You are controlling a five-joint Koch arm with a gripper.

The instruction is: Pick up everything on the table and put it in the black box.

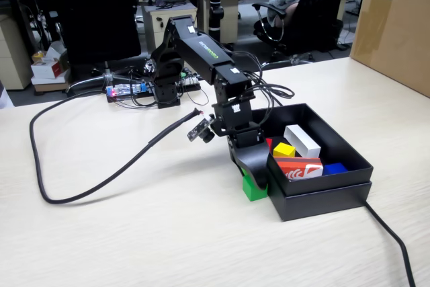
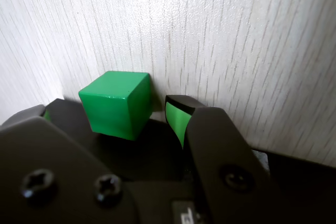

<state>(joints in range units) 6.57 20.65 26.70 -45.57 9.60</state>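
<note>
The green cube [image 1: 254,189] [image 2: 116,103] rests on the beige table [image 1: 134,233] [image 2: 236,35], just left of the black box [image 1: 322,196] in the fixed view. My gripper [image 1: 252,171] [image 2: 110,112] reaches down over it and is open. In the wrist view the cube stands between the jaws, close to the right finger [image 2: 181,104] with a wider gap to the left finger [image 2: 31,115]. Inside the box lie the yellow cube [image 1: 283,149] and, partly hidden behind the arm, the red cube [image 1: 269,143].
The box also holds a long white block [image 1: 302,140], an orange-red packet [image 1: 299,168] and something blue [image 1: 334,168]. A thick black cable [image 1: 87,186] loops across the table's left. Another cable [image 1: 396,247] runs off the box's right corner. A brown carton [image 1: 396,25] stands at the far right.
</note>
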